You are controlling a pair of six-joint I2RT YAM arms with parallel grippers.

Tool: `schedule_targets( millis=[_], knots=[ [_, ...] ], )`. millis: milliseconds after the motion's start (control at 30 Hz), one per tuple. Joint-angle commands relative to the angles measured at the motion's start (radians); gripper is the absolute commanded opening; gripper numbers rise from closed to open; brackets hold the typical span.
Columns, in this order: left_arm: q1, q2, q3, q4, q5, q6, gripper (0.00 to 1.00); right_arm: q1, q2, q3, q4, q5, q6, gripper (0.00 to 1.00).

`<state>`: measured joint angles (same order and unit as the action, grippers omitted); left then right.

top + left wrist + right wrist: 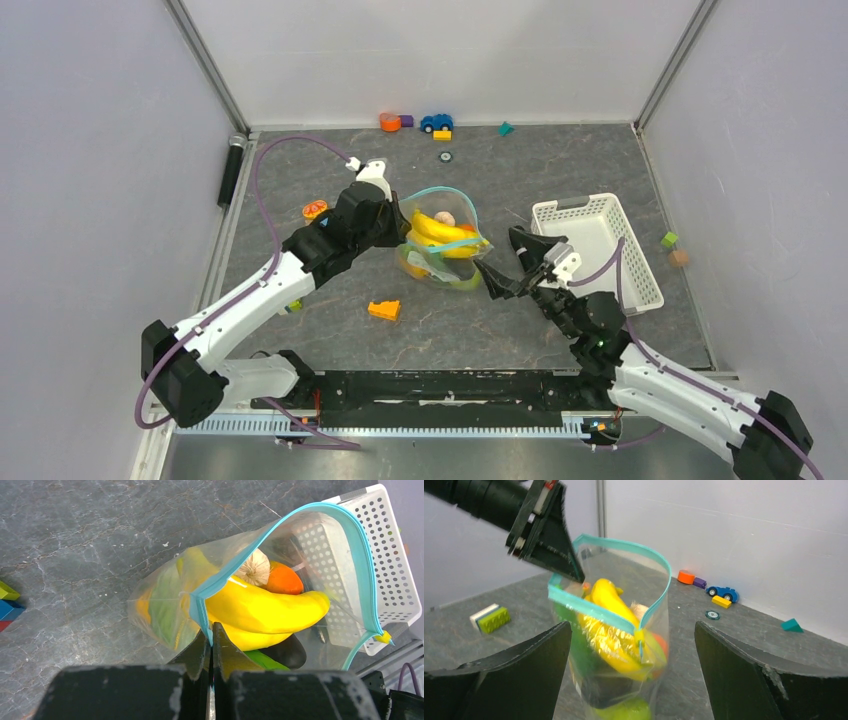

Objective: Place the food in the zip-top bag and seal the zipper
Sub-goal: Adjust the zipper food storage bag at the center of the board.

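left wrist: left gripper (211, 630) clamps the zipper (225, 572) rim; right gripper (498, 250) spread wide beside the bag (432, 203).

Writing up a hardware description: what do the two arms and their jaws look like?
The left arm and right arm have white shells, black joints and bases, and a thin purple cable looping alongside each. Both pairs of jaws are black, wedge-shaped, with scuffed grey edges.
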<state>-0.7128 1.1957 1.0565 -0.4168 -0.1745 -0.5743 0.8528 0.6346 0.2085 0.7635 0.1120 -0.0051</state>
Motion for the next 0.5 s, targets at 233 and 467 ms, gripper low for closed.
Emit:
schedule_targets(
  millis=[233,467],
  knots=[
    [0.006,-0.032,0.027,-0.015,-0.038,0.064,0.03,-0.014,-0.186,0.036,-0.439,-0.27,-0.302,0.98],
    [0.006,-0.075,-0.02,0.017,0.004,0.083,0.02,-0.035,-0.212,0.025,-0.41,-0.35,-0.338,0.98]
  ],
)
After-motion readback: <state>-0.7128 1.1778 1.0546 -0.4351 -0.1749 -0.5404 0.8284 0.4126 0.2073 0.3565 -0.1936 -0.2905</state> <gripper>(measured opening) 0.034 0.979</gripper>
